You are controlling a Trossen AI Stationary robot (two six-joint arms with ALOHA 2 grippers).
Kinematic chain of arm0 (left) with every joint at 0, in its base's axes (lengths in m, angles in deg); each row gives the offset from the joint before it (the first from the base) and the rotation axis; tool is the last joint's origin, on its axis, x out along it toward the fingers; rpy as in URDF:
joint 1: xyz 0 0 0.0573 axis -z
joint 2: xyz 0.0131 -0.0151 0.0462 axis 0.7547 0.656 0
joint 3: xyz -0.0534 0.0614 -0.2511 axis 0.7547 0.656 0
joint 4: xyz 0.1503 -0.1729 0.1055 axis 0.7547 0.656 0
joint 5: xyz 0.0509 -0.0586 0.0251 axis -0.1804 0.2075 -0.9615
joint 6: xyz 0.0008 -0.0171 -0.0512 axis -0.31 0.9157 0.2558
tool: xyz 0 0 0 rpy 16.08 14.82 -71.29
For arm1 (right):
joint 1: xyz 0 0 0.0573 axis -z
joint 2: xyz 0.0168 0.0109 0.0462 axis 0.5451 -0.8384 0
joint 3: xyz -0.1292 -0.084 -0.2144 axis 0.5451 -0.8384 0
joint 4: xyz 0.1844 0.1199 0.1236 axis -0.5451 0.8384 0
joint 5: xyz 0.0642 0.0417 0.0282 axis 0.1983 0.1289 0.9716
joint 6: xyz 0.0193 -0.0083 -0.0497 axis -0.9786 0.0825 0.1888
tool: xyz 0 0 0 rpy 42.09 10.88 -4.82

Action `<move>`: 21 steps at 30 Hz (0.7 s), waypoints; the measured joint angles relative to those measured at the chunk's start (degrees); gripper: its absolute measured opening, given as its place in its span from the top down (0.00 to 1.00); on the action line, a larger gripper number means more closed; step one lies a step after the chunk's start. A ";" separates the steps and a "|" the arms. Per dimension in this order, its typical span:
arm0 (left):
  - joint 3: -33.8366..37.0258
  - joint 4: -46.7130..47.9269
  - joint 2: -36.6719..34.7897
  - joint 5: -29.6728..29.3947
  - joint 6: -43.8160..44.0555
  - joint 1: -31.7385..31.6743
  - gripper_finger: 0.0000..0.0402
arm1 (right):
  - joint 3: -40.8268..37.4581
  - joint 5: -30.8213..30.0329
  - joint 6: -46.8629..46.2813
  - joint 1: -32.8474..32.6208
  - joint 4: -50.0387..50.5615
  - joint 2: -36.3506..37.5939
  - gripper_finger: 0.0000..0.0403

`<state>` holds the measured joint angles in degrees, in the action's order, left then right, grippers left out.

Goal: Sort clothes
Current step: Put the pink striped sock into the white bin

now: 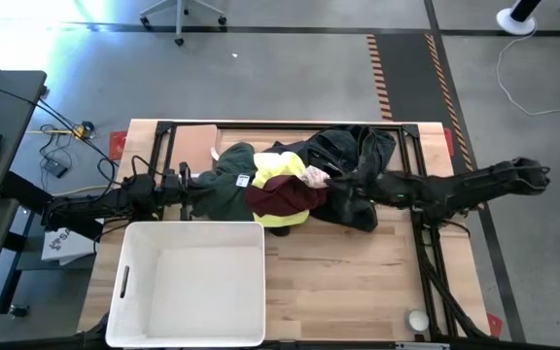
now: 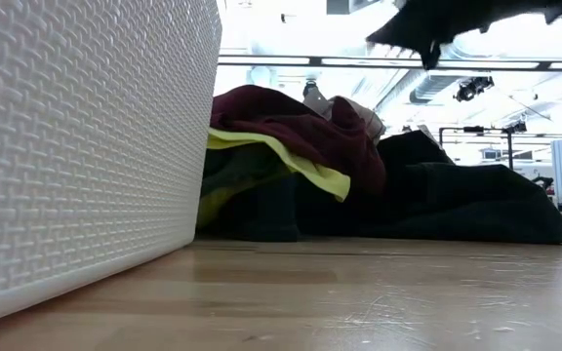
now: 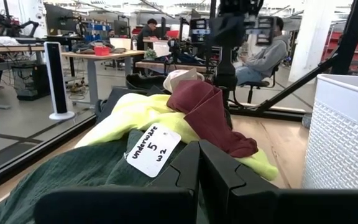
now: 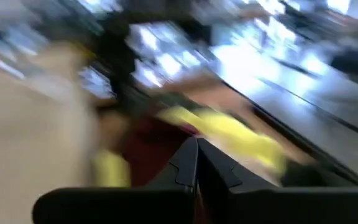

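The clothes lie in one heap at the middle of the table's far half. It holds a dark green garment (image 1: pixel 224 185) with a white tag (image 3: pixel 153 150), a yellow one (image 1: pixel 278 167), a maroon one (image 1: pixel 280 197) on top, a pale pink piece (image 1: pixel 316 175) and black and dark garments (image 1: pixel 353 156) on the right. My left gripper (image 1: pixel 202 181) is shut, low at the green garment's left edge (image 3: pixel 73 174). My right gripper (image 1: pixel 331 180) is shut and empty, and in the low view (image 2: pixel 427 44) it is well above the heap. My left gripper (image 3: pixel 197 163) lies level just over the green garment, coming from the table's left. I cannot tell whether its shut fingers touch the cloth.
A white bin (image 1: pixel 192 226) stands at the near left, its wall (image 2: pixel 86 146) close to the heap. A tan board (image 1: pixel 199 141) lies at the far left behind the heap. A small white round object (image 1: pixel 416 319) sits near the front right. People sit in the room beyond.
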<state>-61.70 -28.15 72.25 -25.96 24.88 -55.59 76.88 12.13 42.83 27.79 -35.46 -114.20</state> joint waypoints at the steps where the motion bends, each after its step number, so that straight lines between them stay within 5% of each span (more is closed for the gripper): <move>1: 0.00 -0.11 -0.02 -0.61 0.00 0.00 0.99 | 2.94 -0.21 0.40 0.65 4.74 -1.33 0.96; 7: 0.00 -0.38 -0.01 -2.21 0.02 -0.02 0.99 | 18.64 2.91 1.47 5.24 30.78 -9.79 0.71; 13: 0.00 -0.38 -0.02 -2.19 2.45 -0.02 0.99 | 24.84 10.35 7.02 9.77 35.44 -18.12 0.49; 21: 0.00 -0.36 -0.02 -2.15 5.11 -0.02 0.99 | 24.92 11.68 9.60 12.87 37.15 -27.28 0.49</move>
<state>-61.70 -28.51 72.23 -28.11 29.99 -55.61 101.79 23.81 52.43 40.66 1.69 -141.48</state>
